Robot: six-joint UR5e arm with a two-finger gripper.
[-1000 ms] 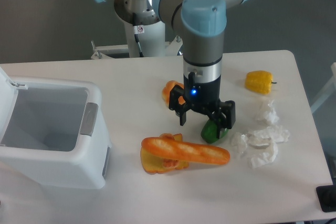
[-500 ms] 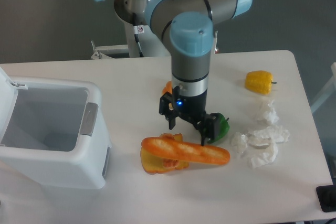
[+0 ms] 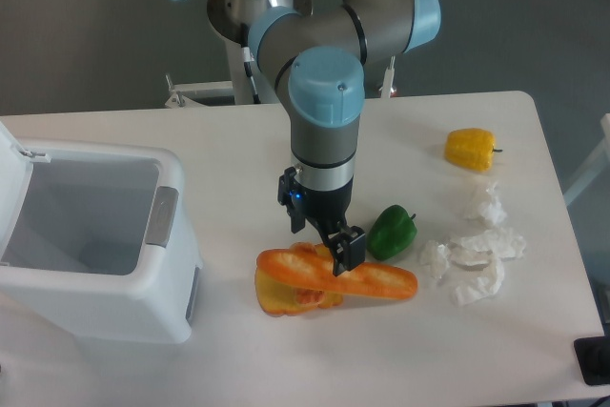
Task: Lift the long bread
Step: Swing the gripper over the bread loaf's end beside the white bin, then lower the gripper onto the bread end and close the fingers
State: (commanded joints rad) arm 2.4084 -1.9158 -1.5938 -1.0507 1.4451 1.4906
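White table point(image 3: 238, 350), gripper point(image 3: 322, 235) over long bread point(image 3: 372, 279)

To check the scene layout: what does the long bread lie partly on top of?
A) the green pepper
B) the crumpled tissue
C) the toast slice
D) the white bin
C: the long bread crosses over the toast slice, apart from the other items.

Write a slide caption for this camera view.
Gripper descends with open jaws over the long bread, beside a green pepper.

Bright, even overhead light, soft faint shadows on the white table point(image 3: 238, 150), sharp focus throughout.
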